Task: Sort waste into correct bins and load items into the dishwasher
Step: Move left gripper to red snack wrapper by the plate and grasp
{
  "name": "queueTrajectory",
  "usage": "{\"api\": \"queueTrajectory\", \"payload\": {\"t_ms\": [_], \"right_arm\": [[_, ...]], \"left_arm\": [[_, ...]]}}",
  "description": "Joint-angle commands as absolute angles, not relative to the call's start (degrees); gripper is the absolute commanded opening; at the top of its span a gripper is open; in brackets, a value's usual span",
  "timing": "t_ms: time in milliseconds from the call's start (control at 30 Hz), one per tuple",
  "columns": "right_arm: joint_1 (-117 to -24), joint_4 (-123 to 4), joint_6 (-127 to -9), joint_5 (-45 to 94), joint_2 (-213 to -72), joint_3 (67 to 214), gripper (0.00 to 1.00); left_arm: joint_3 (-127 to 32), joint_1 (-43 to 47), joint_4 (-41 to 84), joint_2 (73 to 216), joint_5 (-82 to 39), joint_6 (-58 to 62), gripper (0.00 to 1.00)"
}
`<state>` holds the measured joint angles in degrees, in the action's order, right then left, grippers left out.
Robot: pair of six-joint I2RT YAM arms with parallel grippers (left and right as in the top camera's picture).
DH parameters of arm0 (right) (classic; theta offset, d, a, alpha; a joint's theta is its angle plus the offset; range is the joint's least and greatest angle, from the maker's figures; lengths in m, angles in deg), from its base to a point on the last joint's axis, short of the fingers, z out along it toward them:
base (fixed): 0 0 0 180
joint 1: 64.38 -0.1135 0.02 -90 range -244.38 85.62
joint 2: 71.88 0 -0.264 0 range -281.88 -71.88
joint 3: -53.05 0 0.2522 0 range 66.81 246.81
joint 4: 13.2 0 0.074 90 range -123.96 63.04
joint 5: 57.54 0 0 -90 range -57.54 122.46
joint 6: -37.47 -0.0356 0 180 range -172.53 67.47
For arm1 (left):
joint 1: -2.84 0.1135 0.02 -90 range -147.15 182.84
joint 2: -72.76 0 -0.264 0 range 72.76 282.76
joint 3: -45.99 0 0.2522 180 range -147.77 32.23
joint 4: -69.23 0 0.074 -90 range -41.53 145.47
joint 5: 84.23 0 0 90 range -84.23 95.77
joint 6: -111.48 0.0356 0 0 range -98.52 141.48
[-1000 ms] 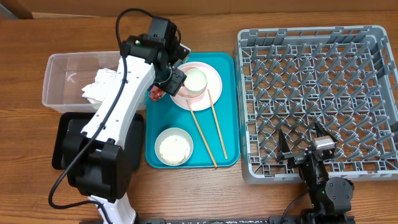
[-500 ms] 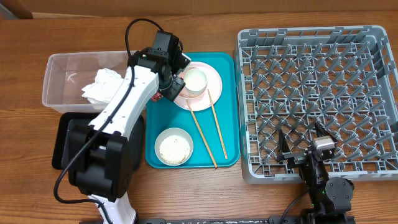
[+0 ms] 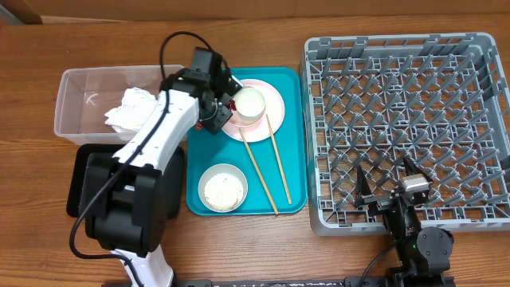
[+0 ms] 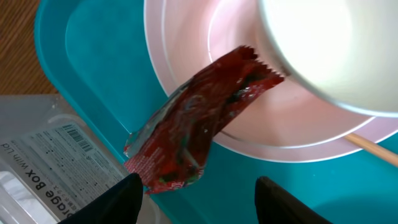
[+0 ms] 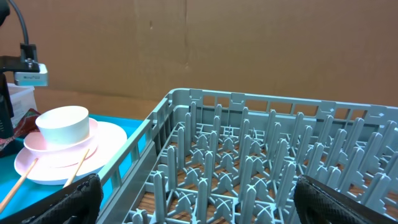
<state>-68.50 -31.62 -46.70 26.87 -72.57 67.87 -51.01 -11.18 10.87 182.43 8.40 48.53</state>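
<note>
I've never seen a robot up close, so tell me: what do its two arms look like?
The left arm has a white shell, black joints and a looping black cable. The right arm is black with a small silver block. Both end in two black fingers.

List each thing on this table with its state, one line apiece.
Crumpled red wrapper: lying across pale pink plate rim, ungripped.
Left gripper: open, above and short of wrapper.
Right gripper: open, empty.
Small white cup: upright on the plate.
Pale round bowl: upright, holding rice.
Wooden chopsticks: loose on teal tray.
Clear plastic tub: holds white tissue.
Grey dish rack: empty.
</note>
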Motion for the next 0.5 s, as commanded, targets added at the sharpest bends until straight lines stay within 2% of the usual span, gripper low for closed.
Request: {"api": "queueTrajectory", "payload": {"t_ms": [0,267,467], "right_arm": [[-68.4,-31.3,-46.7,26.8,-72.0,67.3,1.00],[-68.4,-31.3,-46.7,26.8,-72.0,67.3,1.00],[-68.4,-31.3,-46.7,26.8,-72.0,67.3,1.00]], "left_arm": [[-49.6,-8.6,11.8,182.9,2.7,50.0,0.60],[-49.5,-5.9,14.2,183.2,-3.2,50.3,0.64],[-49.5,-6.0,14.9,185.0,-3.3,51.3,0.66]]}}
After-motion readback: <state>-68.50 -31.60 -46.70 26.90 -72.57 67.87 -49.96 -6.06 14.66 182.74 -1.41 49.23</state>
